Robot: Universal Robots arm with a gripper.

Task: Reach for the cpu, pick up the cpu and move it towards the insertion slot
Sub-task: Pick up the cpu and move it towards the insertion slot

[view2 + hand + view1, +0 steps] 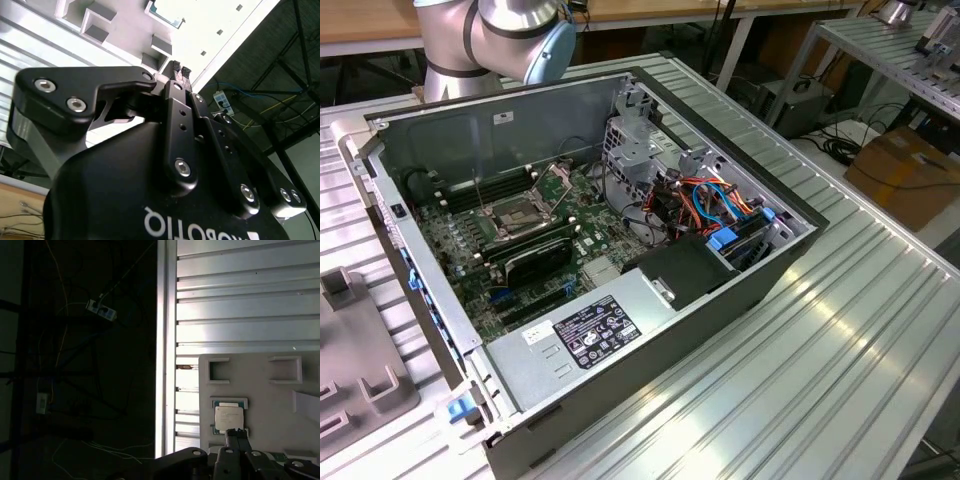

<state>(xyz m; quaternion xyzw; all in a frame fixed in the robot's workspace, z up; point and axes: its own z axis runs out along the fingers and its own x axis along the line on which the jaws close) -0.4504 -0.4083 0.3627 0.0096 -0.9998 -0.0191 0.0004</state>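
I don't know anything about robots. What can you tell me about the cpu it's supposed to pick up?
In the first wrist view the cpu is a small, thin square chip with a pale silvery metal face and a narrow green edge showing around it. It lies flat in a shallow recess of a pale grey holder, which rests on the ribbed metal table. The end effector hangs at one edge of the chip with its fingers together, holding nothing. Whether it touches the chip cannot be told.

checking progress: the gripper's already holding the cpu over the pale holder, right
No, the gripper holds nothing. In the first wrist view the cpu lies in its recess on the pale holder, and the gripper hangs over the holder, right by the cpu.
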